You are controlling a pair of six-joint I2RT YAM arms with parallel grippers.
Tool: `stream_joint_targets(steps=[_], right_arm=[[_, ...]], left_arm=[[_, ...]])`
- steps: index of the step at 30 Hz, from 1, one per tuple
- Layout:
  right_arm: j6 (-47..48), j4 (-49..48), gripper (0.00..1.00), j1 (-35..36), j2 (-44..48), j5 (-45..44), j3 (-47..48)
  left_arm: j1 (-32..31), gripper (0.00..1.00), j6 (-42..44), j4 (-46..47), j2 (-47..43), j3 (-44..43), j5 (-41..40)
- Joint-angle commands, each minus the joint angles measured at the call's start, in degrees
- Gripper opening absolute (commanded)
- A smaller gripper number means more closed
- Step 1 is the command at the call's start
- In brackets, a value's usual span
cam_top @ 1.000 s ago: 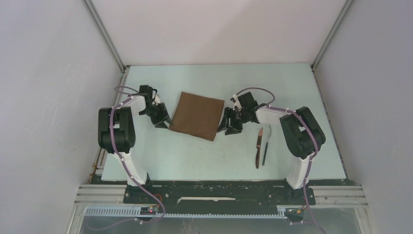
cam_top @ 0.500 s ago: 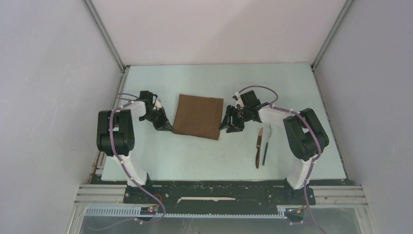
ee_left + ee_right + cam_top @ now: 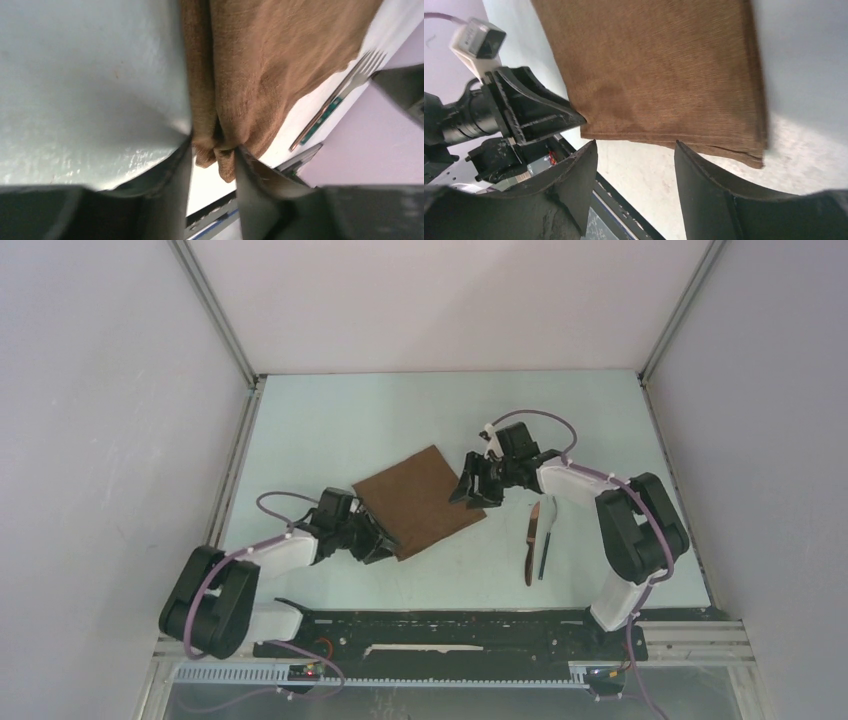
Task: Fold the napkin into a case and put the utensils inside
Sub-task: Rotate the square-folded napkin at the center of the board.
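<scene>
The brown napkin (image 3: 420, 500), folded into a rectangle, lies turned at an angle in the middle of the table. My left gripper (image 3: 385, 546) is shut on its near corner, and the left wrist view shows the cloth (image 3: 250, 65) bunched between the fingers (image 3: 214, 147). My right gripper (image 3: 468, 490) is open and empty at the napkin's right edge. In the right wrist view its jaws (image 3: 635, 145) stand apart just short of the cloth's edge (image 3: 659, 70). The wooden-handled knife (image 3: 531, 540) and the thinner dark-handled piece (image 3: 546, 542) lie side by side to the right. The dark-handled piece is a fork (image 3: 345, 92).
The table's front rail (image 3: 450, 622) runs close behind the left gripper. The left gripper's fingers (image 3: 534, 112) show in the right wrist view across the napkin. Grey walls enclose the table on three sides.
My left arm has swung towards the near edge, holding the napkin's corner. The napkin has turned and slid nearer. My right gripper has shifted slightly and stayed open.
</scene>
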State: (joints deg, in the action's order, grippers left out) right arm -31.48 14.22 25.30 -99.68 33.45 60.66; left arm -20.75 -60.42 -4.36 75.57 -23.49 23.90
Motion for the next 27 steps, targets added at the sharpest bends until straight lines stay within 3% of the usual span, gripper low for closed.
stream_joint_targets(steps=[1,3,5,7,9,11,13,19,27], right_arm=[[-3.3,-5.7,0.66,5.2,2.7,2.4,-0.2],[-7.0,-10.4,0.66,7.8,1.5,4.6,-0.1],[-11.7,-18.2,0.65,10.7,-0.9,6.6,-0.1],[-17.1,-26.4,0.61,13.0,-4.3,8.4,0.0],[-22.8,-35.2,0.52,14.4,-8.7,9.8,0.0],[-25.9,-39.9,0.39,15.4,-12.5,11.5,0.5],[-26.9,-41.1,0.33,16.1,-14.7,11.8,0.8],[-24.8,-37.8,0.3,18.8,-15.9,9.4,0.8],[-24.9,-38.6,0.28,21.5,-17.7,4.7,-1.7]], left_arm=[[1.0,0.51,0.1,-5.3,-8.5,-3.1,-7.1],[2.4,0.55,4.1,-11.1,-13.2,-6.1,-8.5],[4.8,0.52,6.3,-13.1,-15.9,-8.5,-8.2],[8.3,0.45,7.9,-12.4,-16.0,-10.6,-6.3],[11.6,0.31,8.6,-10.4,-12.5,-13.5,-3.3],[12.3,0.22,8.5,-6.9,-6.6,-16.3,-0.2],[12.3,0.16,8.8,-4.7,-1.2,-19.4,2.3],[13.1,0.08,8.5,0.6,13.0,-26.0,6.7],[16.7,0.05,8.1,5.8,22.1,-25.1,8.7]])
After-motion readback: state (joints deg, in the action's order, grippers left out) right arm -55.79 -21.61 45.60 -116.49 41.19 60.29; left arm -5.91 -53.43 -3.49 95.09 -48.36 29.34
